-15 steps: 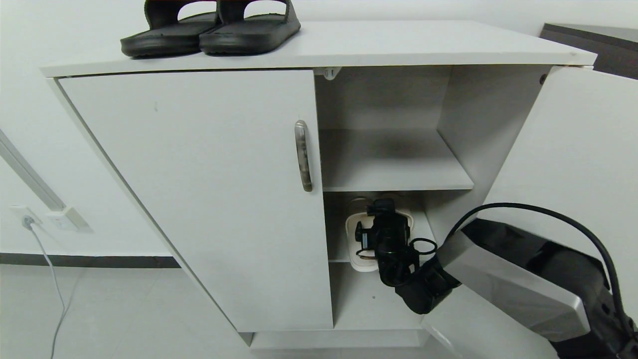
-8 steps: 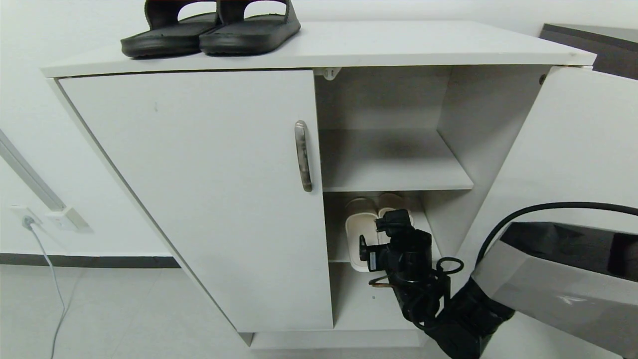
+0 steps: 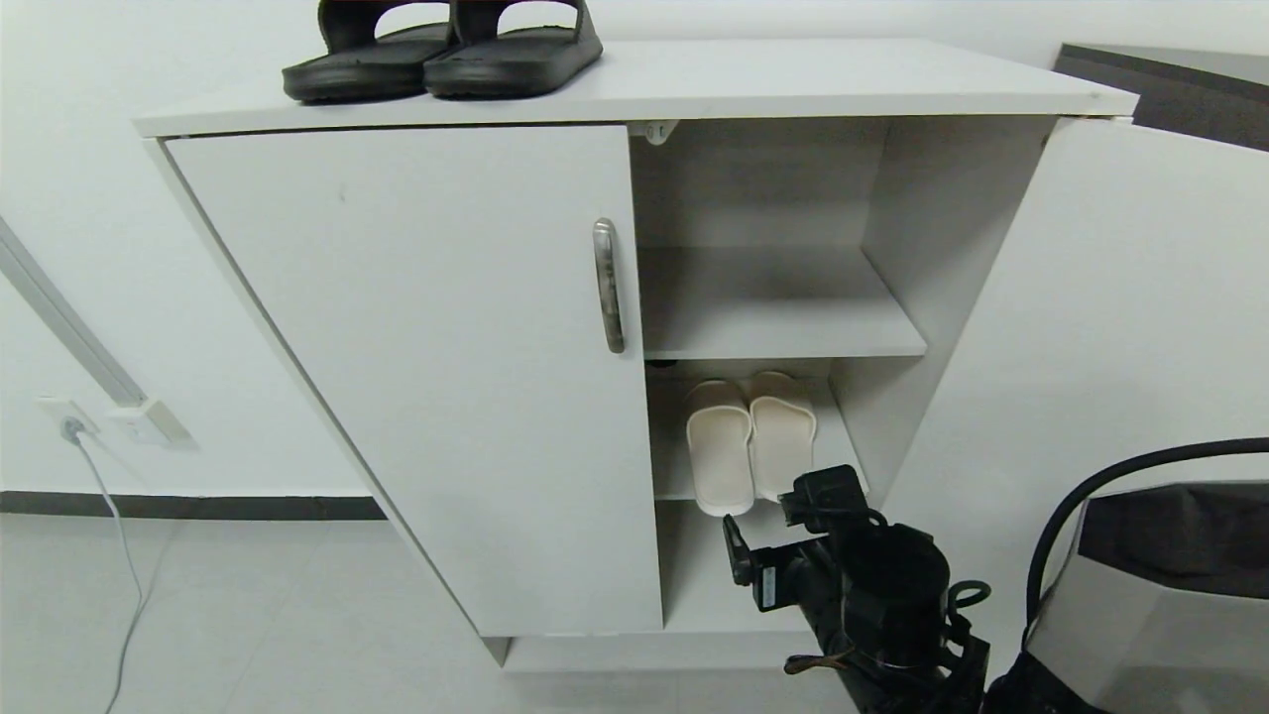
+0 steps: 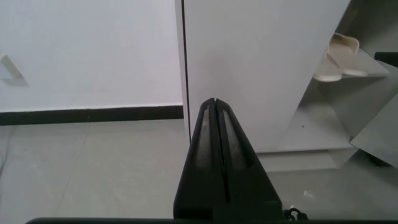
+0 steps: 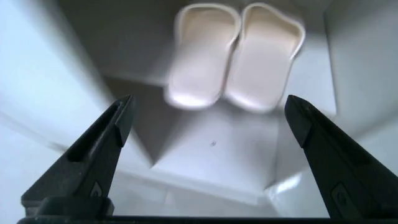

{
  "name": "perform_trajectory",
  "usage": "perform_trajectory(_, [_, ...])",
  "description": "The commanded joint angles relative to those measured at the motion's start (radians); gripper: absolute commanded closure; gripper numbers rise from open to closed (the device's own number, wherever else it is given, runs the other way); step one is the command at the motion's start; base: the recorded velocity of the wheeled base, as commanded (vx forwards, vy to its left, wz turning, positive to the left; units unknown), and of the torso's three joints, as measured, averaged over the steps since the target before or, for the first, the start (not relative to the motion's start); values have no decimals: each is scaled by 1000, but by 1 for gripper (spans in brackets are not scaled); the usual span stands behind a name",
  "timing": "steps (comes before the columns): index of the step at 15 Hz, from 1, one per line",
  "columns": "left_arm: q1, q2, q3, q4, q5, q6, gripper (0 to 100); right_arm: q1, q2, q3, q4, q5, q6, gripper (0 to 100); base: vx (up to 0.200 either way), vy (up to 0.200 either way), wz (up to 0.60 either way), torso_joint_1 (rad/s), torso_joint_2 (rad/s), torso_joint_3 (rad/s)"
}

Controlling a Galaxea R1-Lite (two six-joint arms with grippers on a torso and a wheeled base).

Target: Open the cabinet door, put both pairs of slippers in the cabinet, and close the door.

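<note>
Clearance first: cream foam slippers lie at the front edge of the white cabinet's middle shelf, so draw your wide-open, empty right gripper straight out, left gripper closed on nothing, before fetching the black rubber slides from the top's left front part.

1. The right arm is clad in a silver-grey shell with a dark glossy panel
2. A thick black cable is arched above it; thin wire loops are seen at the black wrist
3. The fingers of the right gripper are black and wedge-shaped
4. The left gripper is matt black, tapered, and split by a thin seam
</note>
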Motion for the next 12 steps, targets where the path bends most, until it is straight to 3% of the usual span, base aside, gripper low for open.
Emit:
perform_trajectory(1, [0, 1, 0, -1, 0, 0, 100, 1, -4, 3, 0, -1, 0, 0, -200, 0, 0, -2, -2, 2])
perform_trajectory(3, [0, 1, 0, -1, 0, 1, 100, -1, -4, 2, 0, -1, 0, 0, -200, 0, 0, 2, 2, 5])
perform_trajectory(12, [0, 1, 0, -1, 0, 1, 100, -10, -35, -6, 5, 16, 3, 0, 0, 0, 0, 0, 0, 0])
